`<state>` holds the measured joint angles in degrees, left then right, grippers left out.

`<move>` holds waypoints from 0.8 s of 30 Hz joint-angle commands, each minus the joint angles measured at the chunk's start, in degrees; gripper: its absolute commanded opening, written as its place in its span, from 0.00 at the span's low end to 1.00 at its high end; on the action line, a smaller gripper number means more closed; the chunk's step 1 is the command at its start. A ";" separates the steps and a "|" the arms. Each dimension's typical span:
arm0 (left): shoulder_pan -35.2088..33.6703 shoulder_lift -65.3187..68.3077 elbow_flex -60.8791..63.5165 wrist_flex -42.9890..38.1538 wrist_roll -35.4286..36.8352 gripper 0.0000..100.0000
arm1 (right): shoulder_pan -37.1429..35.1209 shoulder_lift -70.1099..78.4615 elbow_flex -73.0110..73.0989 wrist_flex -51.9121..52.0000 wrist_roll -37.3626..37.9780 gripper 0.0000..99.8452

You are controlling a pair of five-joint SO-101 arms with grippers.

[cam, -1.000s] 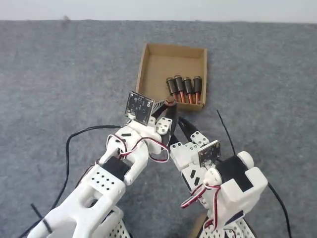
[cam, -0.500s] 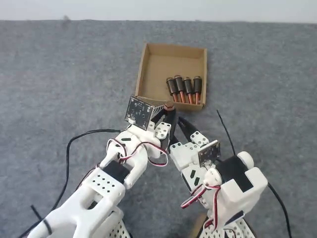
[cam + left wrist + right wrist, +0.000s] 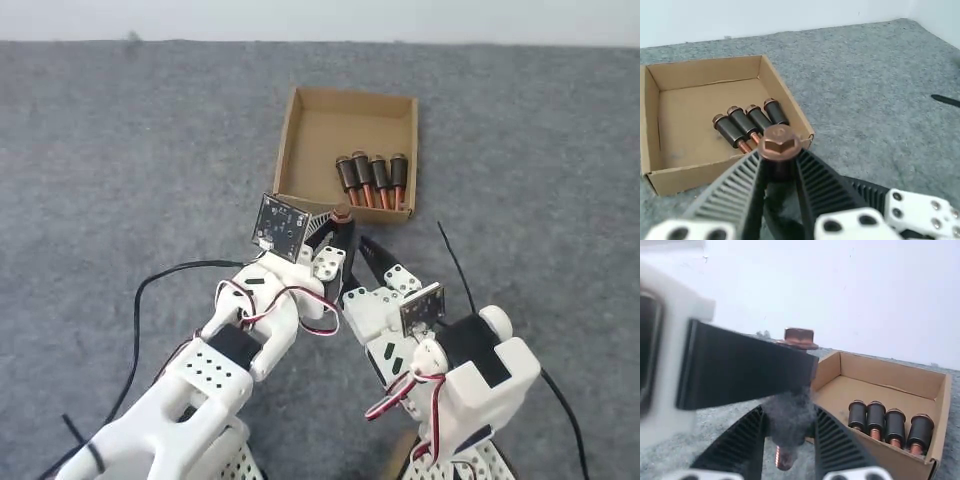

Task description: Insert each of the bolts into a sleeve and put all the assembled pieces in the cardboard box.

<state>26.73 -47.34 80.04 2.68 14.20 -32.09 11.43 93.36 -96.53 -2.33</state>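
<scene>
Here, left pincer (image 3: 778, 161) grips bolt (image 3: 776, 142) — apparently sleeved — beside cardboard box (image 3: 680, 177).

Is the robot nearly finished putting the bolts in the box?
Nearly, it seems. Done: four assembled pieces lie side by side in the cardboard box. In hand: the left pincer grips a fifth bolt, seemingly inside its dark sleeve, at the box's near wall. Left: dropping that one in.

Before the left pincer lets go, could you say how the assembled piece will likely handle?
Probably stiff and dense: the assembled piece shows a metal hex head. Its round sleeve may roll in the cardboard box, though the four pieces lying there could stop it.
</scene>
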 commanded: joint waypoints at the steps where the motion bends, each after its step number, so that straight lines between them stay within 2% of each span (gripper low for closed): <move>1: -0.18 -0.18 0.04 0.44 -0.62 0.02 | 1.45 -2.86 1.67 0.13 -0.18 0.01; 7: 0.00 -0.62 1.89 0.44 -0.35 0.13 | 1.45 -2.86 1.67 0.13 -0.18 0.01; 24: -0.35 -0.79 -0.66 0.18 -0.62 0.14 | 1.45 -3.03 1.41 0.13 -0.18 0.01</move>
<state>26.46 -47.34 82.68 2.86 14.20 -31.47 11.25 93.36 -96.18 -2.33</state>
